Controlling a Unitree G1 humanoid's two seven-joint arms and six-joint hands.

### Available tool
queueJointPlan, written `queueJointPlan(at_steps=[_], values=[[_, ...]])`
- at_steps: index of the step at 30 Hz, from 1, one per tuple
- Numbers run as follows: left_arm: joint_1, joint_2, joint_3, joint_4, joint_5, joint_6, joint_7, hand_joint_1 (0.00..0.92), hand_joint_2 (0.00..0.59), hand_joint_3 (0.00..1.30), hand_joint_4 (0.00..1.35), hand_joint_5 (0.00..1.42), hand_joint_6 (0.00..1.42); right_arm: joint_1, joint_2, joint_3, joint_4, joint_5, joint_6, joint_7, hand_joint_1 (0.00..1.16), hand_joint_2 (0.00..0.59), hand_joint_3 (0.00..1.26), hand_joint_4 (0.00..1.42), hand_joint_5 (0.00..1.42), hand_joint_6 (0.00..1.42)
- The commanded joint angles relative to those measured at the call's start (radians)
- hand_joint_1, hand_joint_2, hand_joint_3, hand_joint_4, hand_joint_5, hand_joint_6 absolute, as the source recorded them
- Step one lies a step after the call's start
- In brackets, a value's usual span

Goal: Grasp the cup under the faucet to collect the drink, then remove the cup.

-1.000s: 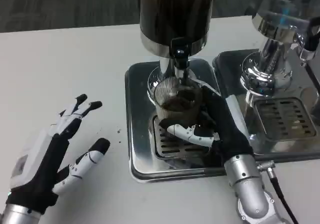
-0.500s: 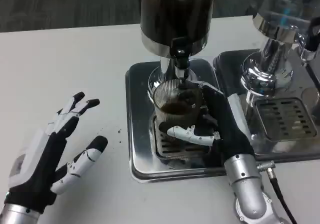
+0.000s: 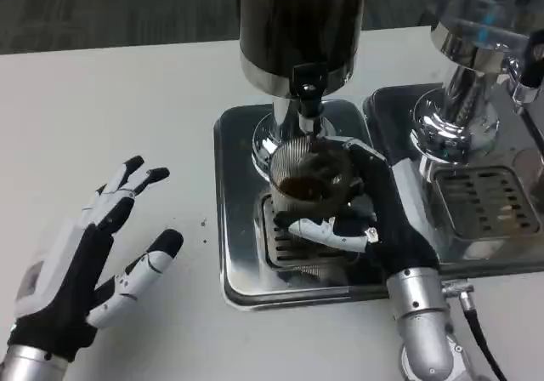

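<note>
Ribbed clear glass cup [image 3: 304, 181], holding dark drink, stands upright on the steel drip tray [image 3: 238, 253], apparently directly beneath the black faucet [image 3: 308, 100]; right hand [image 3: 365, 207] grasps it from the right; left hand [image 3: 93, 258], released, lies well apart, left.

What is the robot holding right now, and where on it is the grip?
The right hand holds the ribbed cup around its side wall, under the faucet. The left hand holds nothing.
</note>
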Motion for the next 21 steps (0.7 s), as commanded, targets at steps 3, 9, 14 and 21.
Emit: queueJointPlan(at_steps=[3,9,14,21], values=[[-0.013,0.006,-0.013,0.012,-0.002,0.002,-0.003,0.0,0.226,0.2,0.0,0.13,0.04,0.019,0.003,-0.016,-0.047,0.017,-0.009,-0.023,1.03,0.149,0.48,0.57,0.67,0.86],[-0.022,0.009,-0.016,0.021,-0.004,-0.004,-0.006,0.0,0.226,0.2,0.0,0.13,0.04,0.058,0.002,-0.029,-0.108,0.05,-0.003,0.016,1.02,0.156,0.49,0.58,0.67,0.87],[-0.035,0.004,-0.026,0.039,-0.006,-0.009,-0.009,0.0,0.226,0.2,0.0,0.13,0.04,0.102,-0.004,-0.037,-0.198,0.076,0.026,0.07,1.01,0.156,0.49,0.58,0.68,0.88],[-0.047,0.008,-0.04,0.06,-0.007,-0.027,0.001,0.0,0.227,0.2,0.0,0.13,0.04,0.159,-0.008,-0.04,-0.36,0.072,0.126,0.12,1.01,0.17,0.49,0.59,0.69,0.9]])
